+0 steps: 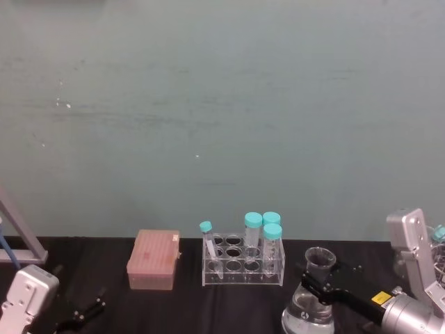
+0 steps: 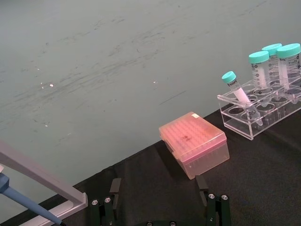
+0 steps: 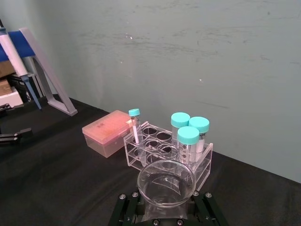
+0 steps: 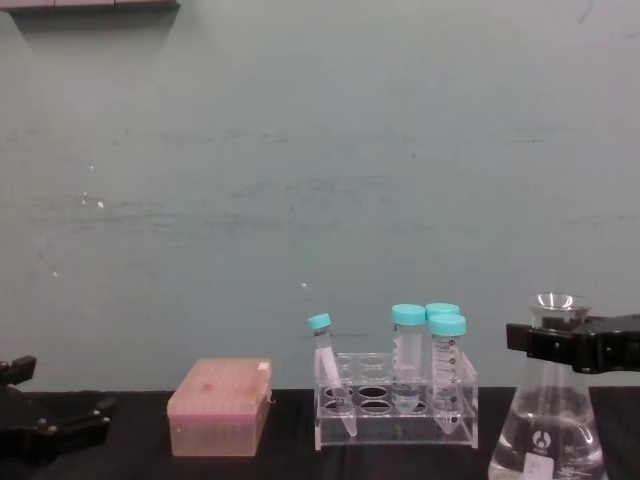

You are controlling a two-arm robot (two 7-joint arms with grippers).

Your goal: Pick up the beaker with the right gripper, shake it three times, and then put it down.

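The beaker [image 4: 545, 435], a clear conical flask with white markings, stands at the right of the black table, to the right of the tube rack. My right gripper [image 4: 550, 345] comes in from the right and is shut on its narrow neck just below the flared rim. From the head view the beaker [image 1: 308, 314] sits near the front right with the right gripper [image 1: 313, 282] clamped on the neck. In the right wrist view the beaker's rim [image 3: 165, 183] lies between the fingers [image 3: 123, 203]. My left gripper [image 2: 160, 202] rests open, low at the table's left.
A clear rack [image 1: 243, 268] with several teal-capped tubes stands mid-table. A pink tip box [image 1: 153, 259] lies to its left. A pipette stand [image 2: 42, 181] is at the far left. A teal wall rises behind the table.
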